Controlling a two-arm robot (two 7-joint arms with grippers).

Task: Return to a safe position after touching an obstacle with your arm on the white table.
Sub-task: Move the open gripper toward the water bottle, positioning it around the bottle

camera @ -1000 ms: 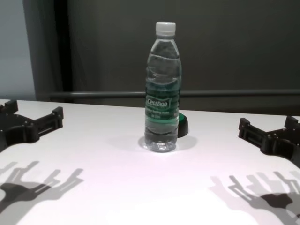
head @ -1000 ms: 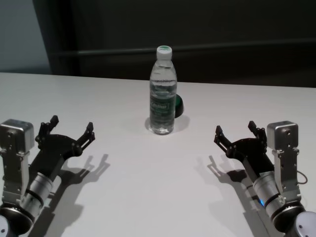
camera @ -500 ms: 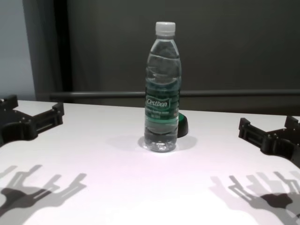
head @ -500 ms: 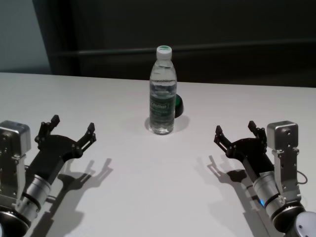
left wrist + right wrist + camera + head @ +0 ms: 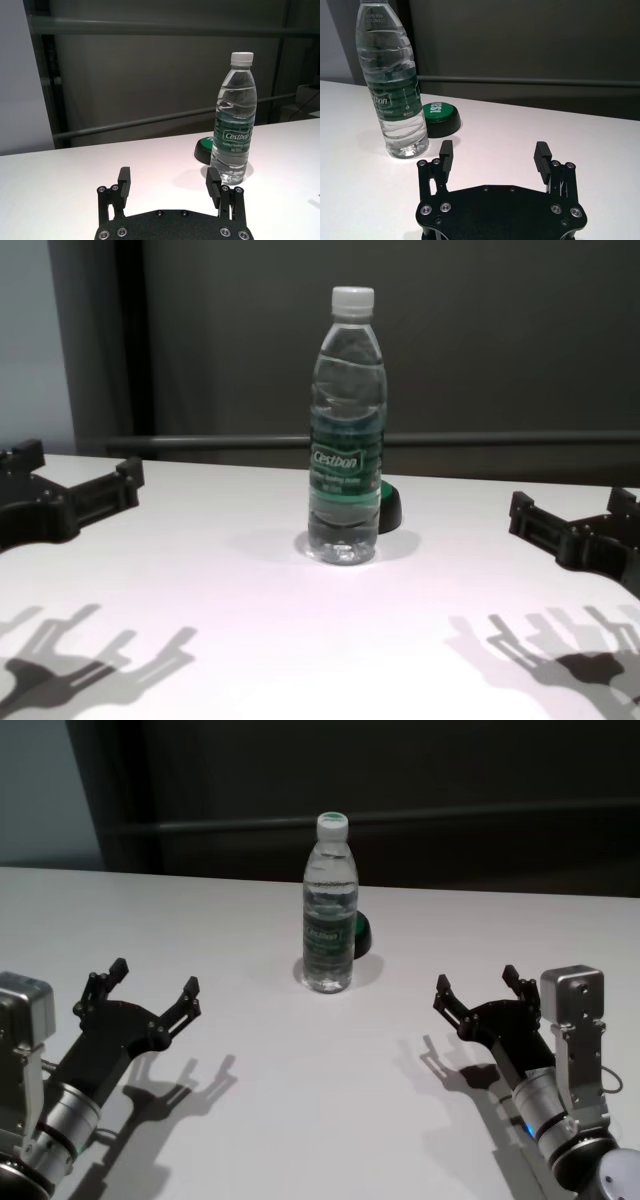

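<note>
Up and right of my left hand (image 5: 140,992) in the head view, the upright bottle (image 5: 329,910) stands well apart; both hands released, empty.

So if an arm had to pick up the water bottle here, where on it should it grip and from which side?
Probably the labelled midsection of the water bottle, taken side-on with the fingers level. It stands upright on the white table, tall and narrow, so its round sides offer two opposing faces. Come from the near side: the green-topped dome sits right behind it. Both the left gripper and right gripper are open and apart from it.
</note>
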